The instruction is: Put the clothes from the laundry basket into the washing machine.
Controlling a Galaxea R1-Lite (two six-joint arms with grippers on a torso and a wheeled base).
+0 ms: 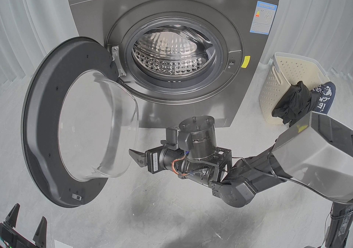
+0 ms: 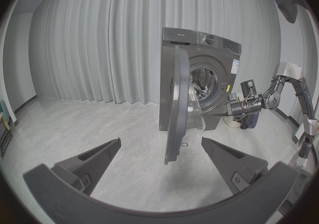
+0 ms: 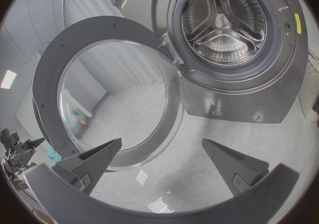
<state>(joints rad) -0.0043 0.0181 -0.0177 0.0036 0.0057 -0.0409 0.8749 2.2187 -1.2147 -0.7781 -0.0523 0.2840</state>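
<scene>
Clothes (image 1: 295,102) over laundry basket (image 1: 274,87) rim

The washing machine (image 1: 173,6) stands on the floor (image 1: 147,215) straight ahead, with a curtain (image 1: 22,20) behind it. Its door (image 1: 44,120) hangs from a hinge on the left of the opening, swung wide out to the left and toward the robot, so the drum (image 1: 171,53) lies open to the front. The laundry basket (image 1: 279,75) sits on the floor just beside the machine's right side, with clothes (image 1: 296,101) draped over its near rim. The right gripper (image 1: 135,157) is low in front of the machine, below the opening, near the door's inner edge. The left gripper (image 1: 27,217) is at the near left, before the door's lower edge and apart from it.
</scene>
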